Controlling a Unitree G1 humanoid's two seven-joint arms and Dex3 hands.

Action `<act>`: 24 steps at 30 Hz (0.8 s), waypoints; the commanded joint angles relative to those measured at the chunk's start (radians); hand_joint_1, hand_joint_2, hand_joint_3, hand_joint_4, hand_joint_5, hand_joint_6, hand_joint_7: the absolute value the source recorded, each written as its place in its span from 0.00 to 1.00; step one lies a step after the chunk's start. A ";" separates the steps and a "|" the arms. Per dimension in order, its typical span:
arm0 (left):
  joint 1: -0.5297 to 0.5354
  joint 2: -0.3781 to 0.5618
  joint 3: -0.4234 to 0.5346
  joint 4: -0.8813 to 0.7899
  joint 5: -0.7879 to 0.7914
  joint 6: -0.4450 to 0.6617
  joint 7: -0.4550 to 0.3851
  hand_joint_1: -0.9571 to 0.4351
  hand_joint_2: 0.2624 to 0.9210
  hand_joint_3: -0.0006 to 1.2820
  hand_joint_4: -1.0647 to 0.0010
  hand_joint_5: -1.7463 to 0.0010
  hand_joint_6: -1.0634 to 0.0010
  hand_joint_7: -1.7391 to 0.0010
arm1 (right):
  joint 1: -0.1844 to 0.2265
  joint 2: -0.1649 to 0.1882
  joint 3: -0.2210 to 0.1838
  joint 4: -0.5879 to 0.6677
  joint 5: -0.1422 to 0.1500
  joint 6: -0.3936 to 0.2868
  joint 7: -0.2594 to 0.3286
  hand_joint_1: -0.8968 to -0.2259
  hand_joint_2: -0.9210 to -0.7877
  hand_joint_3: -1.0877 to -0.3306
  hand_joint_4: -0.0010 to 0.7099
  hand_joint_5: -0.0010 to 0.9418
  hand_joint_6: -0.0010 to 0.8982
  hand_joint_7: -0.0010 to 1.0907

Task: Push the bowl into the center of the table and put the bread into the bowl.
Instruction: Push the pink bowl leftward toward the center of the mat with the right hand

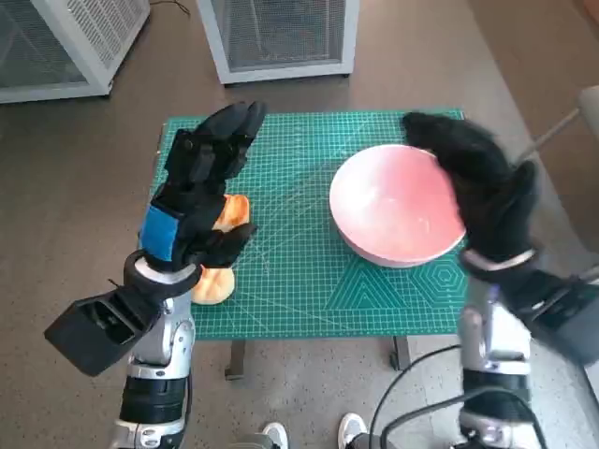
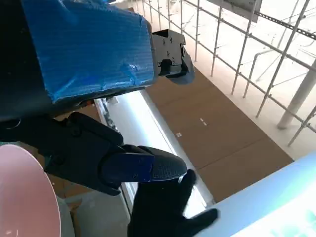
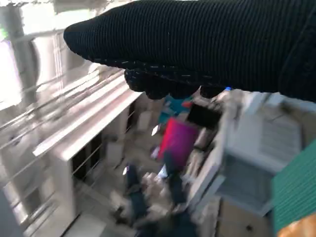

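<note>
The pink bowl stands on the right half of the green mat. My gloved right hand, blurred, lies over the bowl's right rim with its fingers stretched out and holds nothing. The bread, orange and pale, lies near the mat's left edge. My left hand hovers over it with fingers spread, hiding most of it; a pale end of the bread shows below the thumb. In the left wrist view the bowl and the glove show past my black fingers. The right wrist view is blurred.
Two white mesh cabinets stand on the floor beyond the table's far edge. A black cable loops below the table's near edge, next to pale feet. A grey object is at the right border.
</note>
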 commanded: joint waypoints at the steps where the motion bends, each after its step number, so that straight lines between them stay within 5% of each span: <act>1: 0.009 -0.001 -0.001 -0.014 0.004 -0.003 0.006 0.28 1.00 0.26 0.79 1.00 1.00 0.65 | -0.050 -0.028 -0.057 0.158 -0.026 -0.056 -0.047 0.76 0.00 0.83 0.49 0.00 0.12 0.61; 13: 0.011 -0.005 0.000 -0.008 0.006 -0.014 0.008 0.27 1.00 0.26 0.79 1.00 1.00 0.65 | -0.199 -0.110 -0.166 0.554 -0.026 -0.107 -0.120 0.76 0.00 0.77 0.48 0.00 0.14 0.54; 24: 0.008 -0.001 0.005 0.007 0.004 -0.023 0.007 0.28 1.00 0.26 0.79 1.00 1.00 0.65 | -0.266 -0.139 -0.224 0.781 -0.025 -0.057 -0.180 0.79 0.00 0.70 0.52 0.01 0.16 0.53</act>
